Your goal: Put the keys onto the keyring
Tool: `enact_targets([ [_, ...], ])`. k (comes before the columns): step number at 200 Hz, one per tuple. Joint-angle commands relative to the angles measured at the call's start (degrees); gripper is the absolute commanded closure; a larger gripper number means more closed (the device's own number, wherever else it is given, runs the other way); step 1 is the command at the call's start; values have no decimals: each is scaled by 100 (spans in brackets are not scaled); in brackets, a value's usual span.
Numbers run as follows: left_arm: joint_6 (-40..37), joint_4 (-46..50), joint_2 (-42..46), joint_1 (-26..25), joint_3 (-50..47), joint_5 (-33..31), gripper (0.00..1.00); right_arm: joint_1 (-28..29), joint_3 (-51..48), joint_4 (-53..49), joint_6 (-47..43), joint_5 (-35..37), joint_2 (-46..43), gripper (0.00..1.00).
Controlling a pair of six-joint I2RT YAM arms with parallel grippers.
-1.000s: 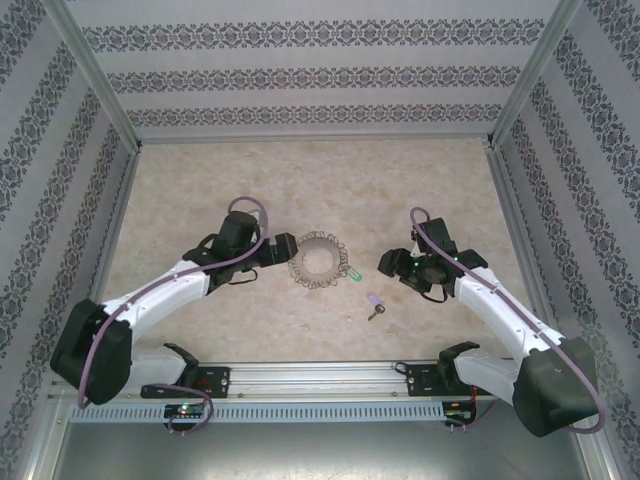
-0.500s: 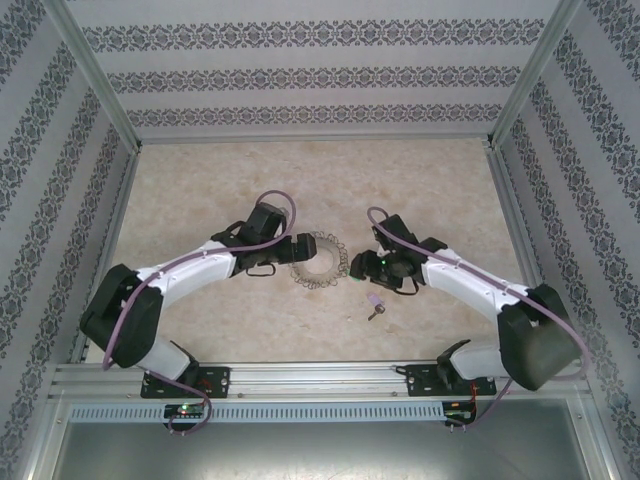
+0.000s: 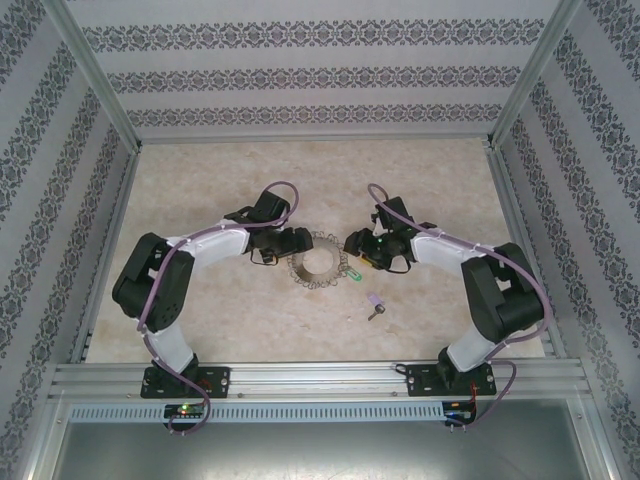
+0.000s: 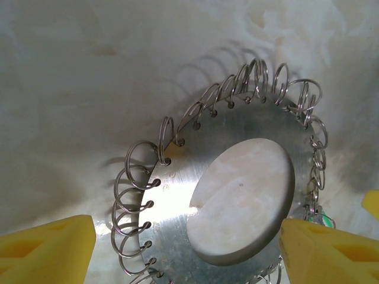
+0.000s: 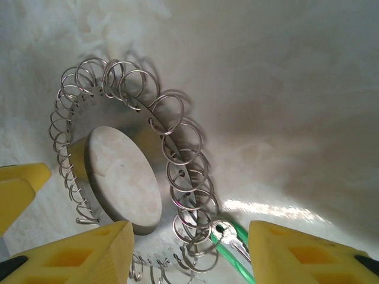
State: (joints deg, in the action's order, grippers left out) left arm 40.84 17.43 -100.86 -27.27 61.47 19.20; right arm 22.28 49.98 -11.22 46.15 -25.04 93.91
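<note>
The keyring (image 3: 318, 281) is a flat metal disc with a hollow middle and several small wire rings round its rim, lying mid-table. In the left wrist view the keyring (image 4: 177, 201) lies between the yellow fingers of my left gripper (image 4: 186, 254), which stands open astride it. My right gripper (image 5: 189, 254) is open too, low over the keyring (image 5: 139, 109) at its right rim. Between its fingers lies the green key (image 5: 234, 242), and one small ring appears to pass through the key's hole. From above, the green key (image 3: 354, 271) touches the rim and the lilac key (image 3: 374, 304) lies apart, nearer the front.
The beige marbled table (image 3: 200, 190) is walled by patterned panels on three sides. A metal rail (image 3: 320, 375) carries both arm bases along the front edge. My left gripper (image 3: 298, 243) and right gripper (image 3: 350, 245) face each other closely across the keyring.
Both arms have swung inward and forward, bringing the grippers down onto the keyring from the left and the right. The left jaws have narrowed a little. Both keys lie where they were.
</note>
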Motion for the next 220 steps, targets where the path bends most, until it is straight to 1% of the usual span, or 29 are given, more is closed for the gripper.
enact_targets([
  [1,20,300,-52,10,154,47,18,79,223,128,-88,-136,94,46],
  [12,12,330,-87,10,148,33,19,100,230,146,-113,-74,136,46],
  [29,20,281,-137,8,113,83,20,92,324,64,-166,-190,321,47],
  [79,47,142,-281,5,107,259,23,192,363,94,-162,-233,600,48],
  [93,-52,217,-289,11,151,253,23,225,362,125,-143,-282,629,48],
  [117,-203,364,-309,13,264,156,23,330,358,138,-136,-165,627,48],
  [149,-218,350,-389,9,287,234,24,338,304,158,-88,26,658,48],
  [172,-225,320,-436,5,269,307,24,356,494,-204,-351,156,670,47],
  [181,-212,284,-465,8,260,318,25,343,544,-328,-396,217,699,48],
  [193,-216,245,-505,8,268,363,25,338,462,-203,-355,310,637,49],
  [208,-215,237,-578,9,305,395,25,284,354,35,-275,215,622,48],
  [220,-200,226,-632,5,320,409,26,225,435,4,-280,72,746,49],
])
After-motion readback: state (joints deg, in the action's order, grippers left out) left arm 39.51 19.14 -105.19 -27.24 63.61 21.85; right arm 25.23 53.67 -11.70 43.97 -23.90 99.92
